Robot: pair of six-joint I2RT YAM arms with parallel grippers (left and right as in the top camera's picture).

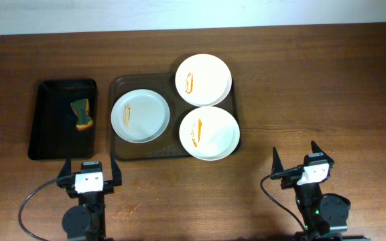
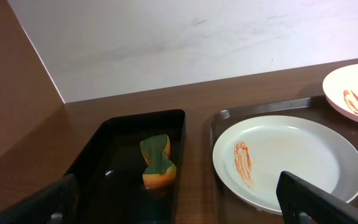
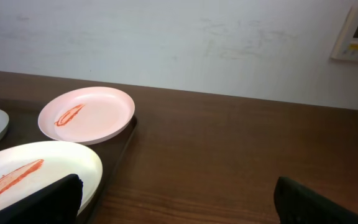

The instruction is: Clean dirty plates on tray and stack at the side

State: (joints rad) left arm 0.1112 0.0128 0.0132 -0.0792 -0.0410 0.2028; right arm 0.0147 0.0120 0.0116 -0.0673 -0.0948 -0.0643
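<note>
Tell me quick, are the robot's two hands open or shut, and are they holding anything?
Left hand: open, holding nothing.
Right hand: open, holding nothing.

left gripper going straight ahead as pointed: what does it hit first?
Either the black bin, with the sponge just beyond, or the back wall if it passes over them; left gripper height is unclear.

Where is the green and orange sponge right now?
In the overhead view, the green and orange sponge lies in the black rectangular bin on the left side of the wooden table, just left of the brown tray.
</note>
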